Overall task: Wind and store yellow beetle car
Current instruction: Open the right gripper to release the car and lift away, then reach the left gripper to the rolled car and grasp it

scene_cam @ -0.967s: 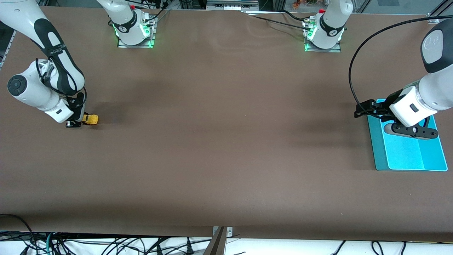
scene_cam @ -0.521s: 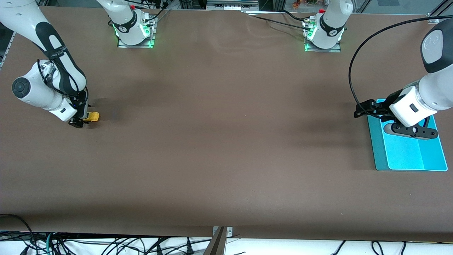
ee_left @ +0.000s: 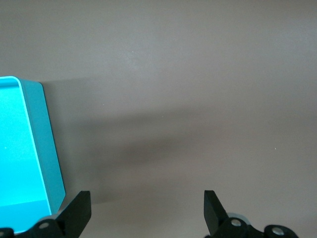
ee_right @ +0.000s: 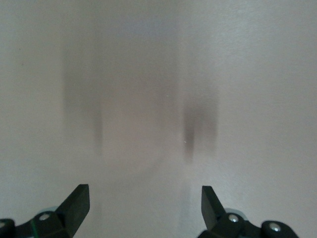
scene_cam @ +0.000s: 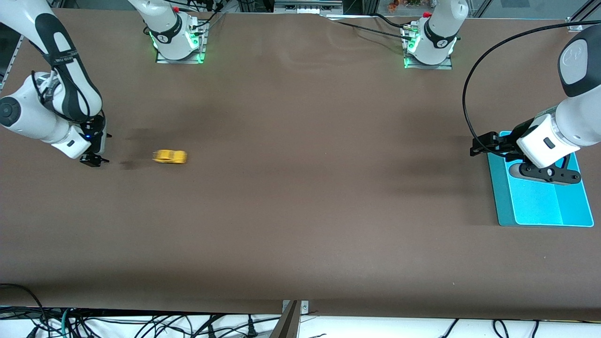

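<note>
The yellow beetle car (scene_cam: 169,156) is on the brown table, blurred with motion, a short way from my right gripper (scene_cam: 93,158) toward the left arm's end. My right gripper is open and empty, low over the table; its wrist view shows bare table between its fingertips (ee_right: 79,201). My left gripper (scene_cam: 483,144) is open and empty over the edge of the cyan tray (scene_cam: 540,204) at the left arm's end. The tray's wall (ee_left: 47,144) shows in the left wrist view beside the left gripper (ee_left: 146,206). The car is out of both wrist views.
The two arm bases (scene_cam: 178,42) (scene_cam: 428,44) stand along the table's edge farthest from the front camera. A black cable (scene_cam: 469,89) loops above the table beside the left arm. Cables hang below the edge nearest the front camera.
My right gripper has let go of the car and drawn back toward its end of the table. The car has rolled away toward the left arm's end. The left arm has not moved.
</note>
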Available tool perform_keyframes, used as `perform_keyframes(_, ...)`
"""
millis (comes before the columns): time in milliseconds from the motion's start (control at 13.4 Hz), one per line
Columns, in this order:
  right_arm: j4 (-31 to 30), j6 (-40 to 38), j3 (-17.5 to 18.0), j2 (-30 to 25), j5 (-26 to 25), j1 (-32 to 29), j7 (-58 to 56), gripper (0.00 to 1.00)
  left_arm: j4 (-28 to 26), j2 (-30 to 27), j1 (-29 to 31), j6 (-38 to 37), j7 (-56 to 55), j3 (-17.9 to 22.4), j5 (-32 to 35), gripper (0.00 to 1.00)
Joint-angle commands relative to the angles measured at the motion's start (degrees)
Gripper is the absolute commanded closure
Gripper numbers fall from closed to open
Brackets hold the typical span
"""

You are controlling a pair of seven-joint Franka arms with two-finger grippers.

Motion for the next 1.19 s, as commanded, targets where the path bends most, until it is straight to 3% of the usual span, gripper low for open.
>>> perform_keyframes(0,6.4,-4.4,0.3,1.2,0.1,0.1,0.4,0.00,1.2,0.2,0.0,-0.6,0.8,0.0,0.5,0.00)
perform_keyframes(223,10.9,-5.8,0.3,1.9,0.3,2.4,8.5,0.00,1.2,0.2,0.1,-0.6,0.7,0.0,0.5,0.00)
perform_keyframes(595,22.4,-20.3,0.7,1.7,0.2,4.6,24.1,0.00,1.1,0.6,0.2,-0.6,1.5,0.0,0.4,0.00)
perform_keyframes(1116,34.7,-36.1,0.7,1.4,-0.3,5.8,42.7,0.00,0.7,6.7,0.9,0.6,25.3,0.0,1.2,0.00)
